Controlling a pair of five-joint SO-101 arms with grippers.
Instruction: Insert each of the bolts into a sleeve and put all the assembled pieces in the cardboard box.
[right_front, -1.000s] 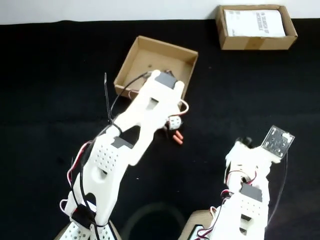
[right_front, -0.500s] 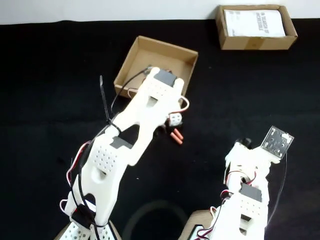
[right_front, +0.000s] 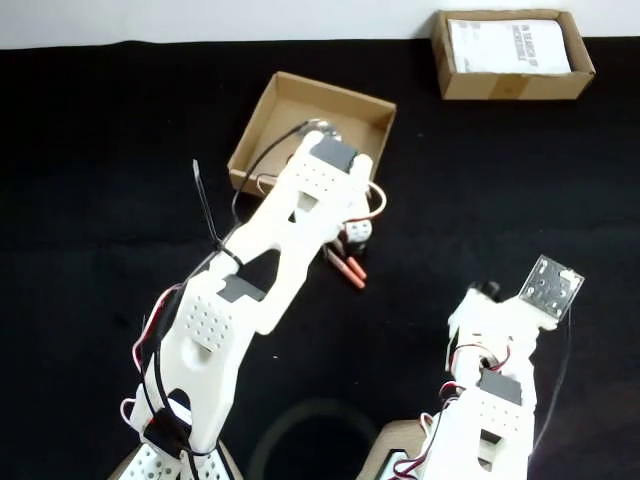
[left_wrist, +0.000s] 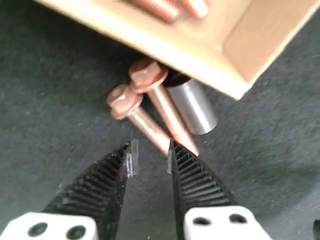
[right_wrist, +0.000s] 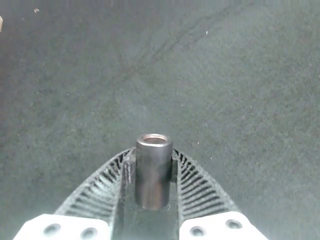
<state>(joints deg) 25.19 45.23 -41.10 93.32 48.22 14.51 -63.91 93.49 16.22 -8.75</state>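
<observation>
Two shiny copper bolts (left_wrist: 165, 110) lie mid-frame beside a grey sleeve (left_wrist: 192, 107), just below the cardboard box (right_front: 295, 115). The left gripper (left_wrist: 151, 147) holds nothing, its fingers apart at the bolt tips. The right gripper (right_wrist: 152, 156), lower right over the black table (right_front: 480, 180), squeezes a second sleeve (right_wrist: 154, 175).

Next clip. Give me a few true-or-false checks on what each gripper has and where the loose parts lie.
1. The right gripper holds a sleeve between its fingers. True.
2. The left gripper is shut on a bolt. False: its fingers are open and clamp nothing, with the bolt tips just at one finger.
3. Two bolts lie side by side on the table, outside the cardboard box. True.
4. The loose sleeve sits inside the cardboard box. False: it lies on the table next to the bolts, by the box's outer corner.
</observation>
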